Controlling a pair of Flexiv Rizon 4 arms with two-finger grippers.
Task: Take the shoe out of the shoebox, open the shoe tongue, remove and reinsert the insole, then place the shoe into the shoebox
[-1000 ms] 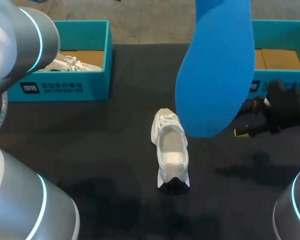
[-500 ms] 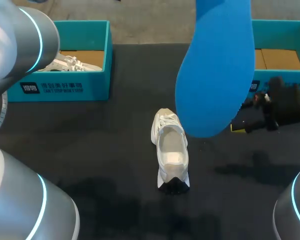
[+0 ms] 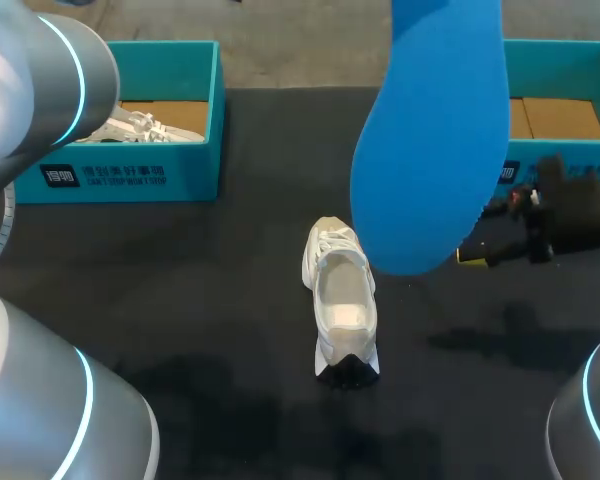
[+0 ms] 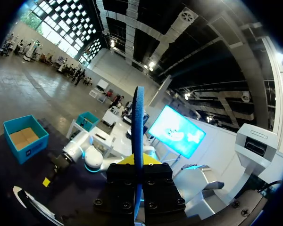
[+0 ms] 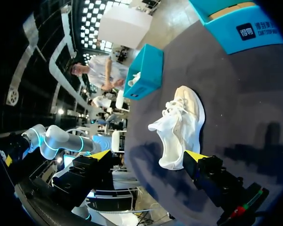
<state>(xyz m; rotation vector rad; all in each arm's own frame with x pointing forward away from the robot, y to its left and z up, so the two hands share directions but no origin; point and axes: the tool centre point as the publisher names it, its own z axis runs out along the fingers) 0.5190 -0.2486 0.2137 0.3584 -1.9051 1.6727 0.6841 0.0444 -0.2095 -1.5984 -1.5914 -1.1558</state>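
Note:
A large blue insole (image 3: 430, 130) hangs high above the table, close to the head camera. In the left wrist view the insole (image 4: 138, 122) stands edge-on between the fingers of my left gripper (image 4: 137, 162), which is shut on it. The white shoe (image 3: 342, 300) stands upright on the black table (image 3: 180, 300), toe toward the back, and its inside looks bare. My right gripper (image 3: 490, 245) hovers to the right of the shoe. In the right wrist view the right gripper (image 5: 148, 157) is open wide, with the shoe (image 5: 179, 127) just ahead of its fingers and untouched.
A teal shoebox (image 3: 195, 150) at the back left holds another white shoe (image 3: 135, 125). A second teal shoebox (image 3: 565, 160) with a cardboard bottom stands at the back right, right behind my right gripper.
My right gripper has barely moved. The insole and the shoe have not moved.

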